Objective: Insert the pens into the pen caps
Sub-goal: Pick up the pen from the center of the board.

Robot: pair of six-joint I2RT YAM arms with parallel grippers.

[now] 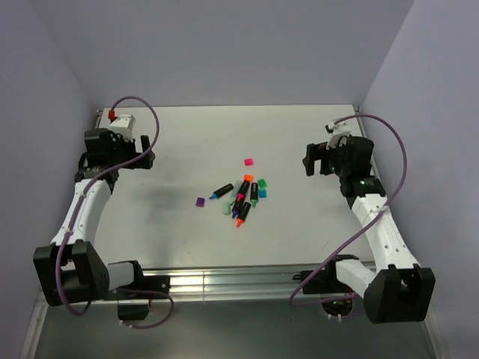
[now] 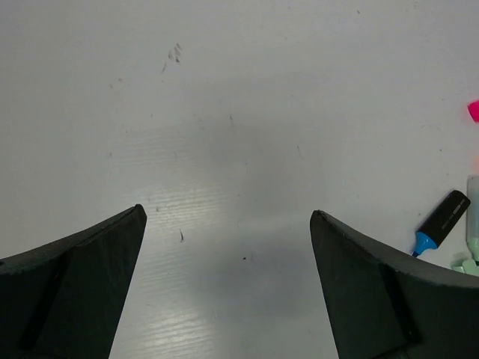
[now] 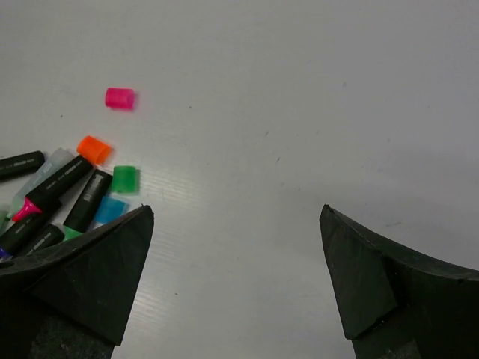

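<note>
Several pens point(image 1: 241, 199) with black barrels and coloured tips lie heaped at the table's middle. Loose pen caps lie around them: pink point(image 1: 248, 160), purple point(image 1: 200, 201), green point(image 1: 263, 183), teal point(image 1: 262, 193). My left gripper point(image 1: 144, 158) hovers open, well left of the heap. In its wrist view the left gripper point(image 2: 227, 211) has only bare table between its fingers, and a blue-tipped pen point(image 2: 443, 222) lies at the right edge. My right gripper point(image 3: 236, 209) is open and empty, to the right of the heap. The pink cap point(image 3: 119, 98), orange cap point(image 3: 94, 149) and green cap point(image 3: 125, 179) lie to its left.
The white table point(image 1: 187, 142) is closed in by pale walls at the back and both sides. A metal rail point(image 1: 224, 283) runs along the near edge between the arm bases. Purple cables loop from both wrists.
</note>
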